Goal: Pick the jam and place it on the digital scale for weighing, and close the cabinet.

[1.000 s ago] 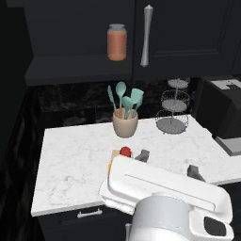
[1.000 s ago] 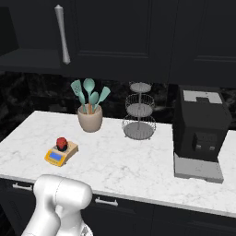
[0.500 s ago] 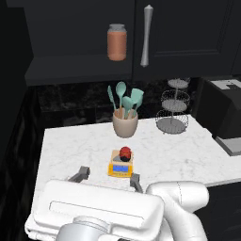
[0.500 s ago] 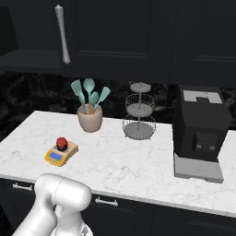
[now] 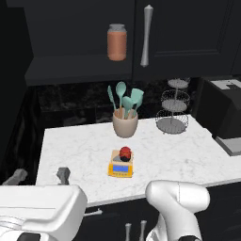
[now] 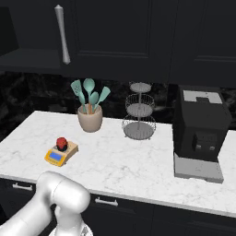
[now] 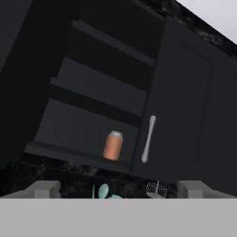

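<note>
Arm folded low and back
Gripper (image 5: 40, 176) at lower left, fingers spread wide apart, holding nothing, pointing up and forward.

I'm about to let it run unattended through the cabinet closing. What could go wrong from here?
1. The orange-brown jar stands toward the back of the cabinet shelf; the swinging door might jolt it.
2. The open tool hangs low at the counter's left end, so a wide swing upward may brush the counter edge.
3. The jam sits loose on the digital scale; a stray sweep could topple it.
</note>
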